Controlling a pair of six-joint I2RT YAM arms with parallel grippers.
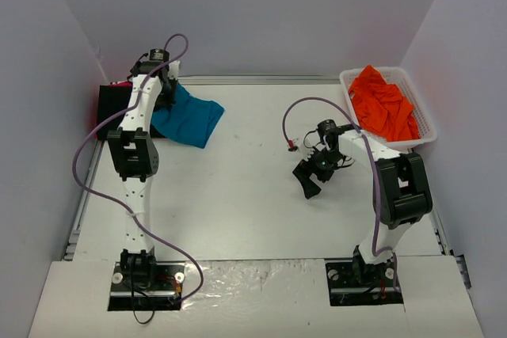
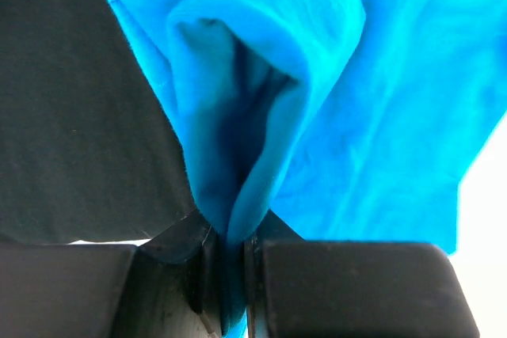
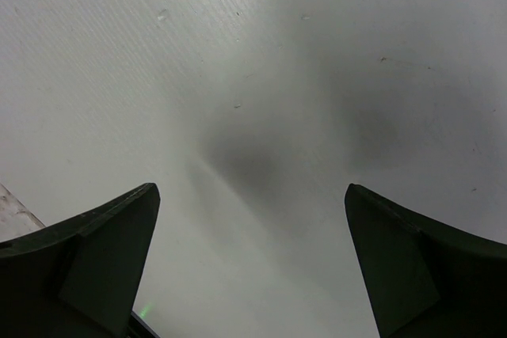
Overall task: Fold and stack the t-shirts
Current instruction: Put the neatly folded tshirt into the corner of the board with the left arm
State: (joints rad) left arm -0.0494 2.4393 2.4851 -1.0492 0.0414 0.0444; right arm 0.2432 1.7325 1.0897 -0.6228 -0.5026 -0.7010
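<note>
At far left, left hand (image 2: 228,263) pinching teal t-shirt (image 2: 380,116), right hand (image 3: 252,191) spread wide

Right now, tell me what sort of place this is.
Likely a lab robot cell, not a home: bare white walls box in a white table, two arms are bolted to its near edge, and a basket holds orange shirts.

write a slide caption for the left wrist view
The left hand shut on a fold of the teal-blue t-shirt, with a black t-shirt beside it.
</note>
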